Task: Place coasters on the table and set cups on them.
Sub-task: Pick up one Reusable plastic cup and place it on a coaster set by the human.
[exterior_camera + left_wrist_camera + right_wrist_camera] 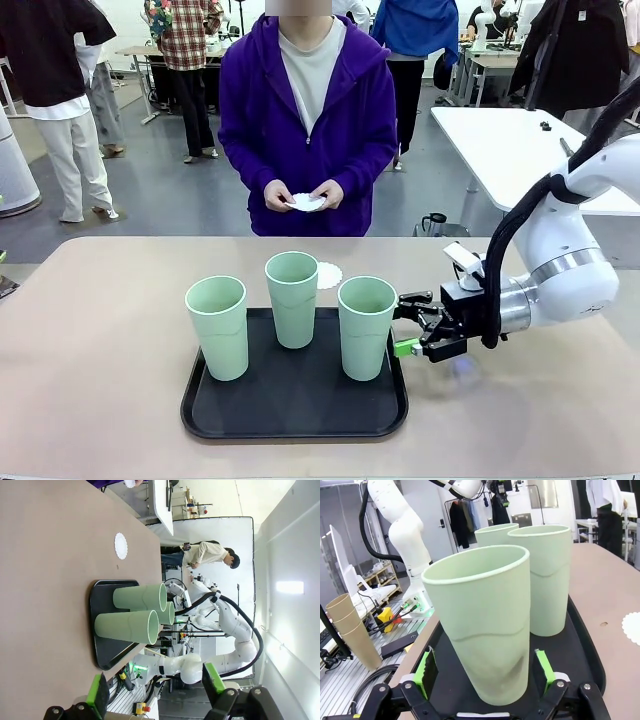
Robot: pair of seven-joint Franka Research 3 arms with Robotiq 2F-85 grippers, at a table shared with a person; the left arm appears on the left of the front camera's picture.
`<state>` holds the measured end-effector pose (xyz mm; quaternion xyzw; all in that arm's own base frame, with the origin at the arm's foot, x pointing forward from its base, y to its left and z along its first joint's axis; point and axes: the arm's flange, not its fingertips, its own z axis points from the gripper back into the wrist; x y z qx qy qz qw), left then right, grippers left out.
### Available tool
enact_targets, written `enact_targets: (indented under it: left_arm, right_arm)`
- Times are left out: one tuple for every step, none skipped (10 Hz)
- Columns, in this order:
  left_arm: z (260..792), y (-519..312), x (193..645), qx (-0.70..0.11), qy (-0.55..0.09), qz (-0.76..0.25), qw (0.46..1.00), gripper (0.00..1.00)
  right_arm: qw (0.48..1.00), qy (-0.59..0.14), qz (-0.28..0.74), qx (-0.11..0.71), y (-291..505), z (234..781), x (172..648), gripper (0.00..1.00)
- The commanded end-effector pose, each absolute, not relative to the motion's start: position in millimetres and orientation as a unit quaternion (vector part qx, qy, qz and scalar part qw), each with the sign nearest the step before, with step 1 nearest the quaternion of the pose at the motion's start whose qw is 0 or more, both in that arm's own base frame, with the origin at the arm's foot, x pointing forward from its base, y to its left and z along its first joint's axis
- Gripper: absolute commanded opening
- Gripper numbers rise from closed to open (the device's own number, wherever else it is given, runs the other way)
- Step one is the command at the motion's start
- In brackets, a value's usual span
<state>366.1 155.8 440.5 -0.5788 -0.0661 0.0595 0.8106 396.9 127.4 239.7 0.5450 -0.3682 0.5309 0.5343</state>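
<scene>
Right pincer [485, 670] is sitting spread wide, pads flanking the rt-most cup [485, 625] w/o squeezing it. That cup is standing upright on the black tray [290, 425], long axis vertical, directly ahead of the fingers. 2 more cups [292, 298] are standing to its left. Left pincer [155, 684] is hanging open, well apart from the tray, so rt arm is nearer. One coaster [329, 273] is lying on the counter [100, 330] just beyond the tray; person's hands [306, 200] are holding another.
</scene>
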Motion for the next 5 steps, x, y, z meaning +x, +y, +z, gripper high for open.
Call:
enact_targets:
  left_arm:
    - [442.2, 155.4, 366.4, -0.583, -0.070, 0.058, 0.807, 1.00]
    - [442.2, 155.4, 366.4, -0.583, -0.070, 0.058, 0.807, 1.00]
    - [442.2, 155.4, 366.4, -0.583, -0.070, 0.058, 0.807, 1.00]
    - [442.2, 155.4, 366.4, -0.583, -0.070, 0.058, 0.807, 1.00]
    - [442.2, 155.4, 366.4, -0.583, -0.070, 0.058, 0.807, 1.00]
  right_arm:
    - [0.514, -0.401, 0.525, 0.547, 136.2, 235.4, 401.1, 1.00]
    - [0.510, -0.408, 0.525, 0.546, 137.1, 235.6, 402.8, 1.00]
    - [0.507, -0.408, 0.523, 0.550, 138.5, 235.4, 403.6, 1.00]
    - [0.506, -0.403, 0.523, 0.555, 140.2, 234.7, 403.7, 1.00]
    - [0.507, -0.400, 0.523, 0.555, 141.5, 234.0, 404.3, 1.00]
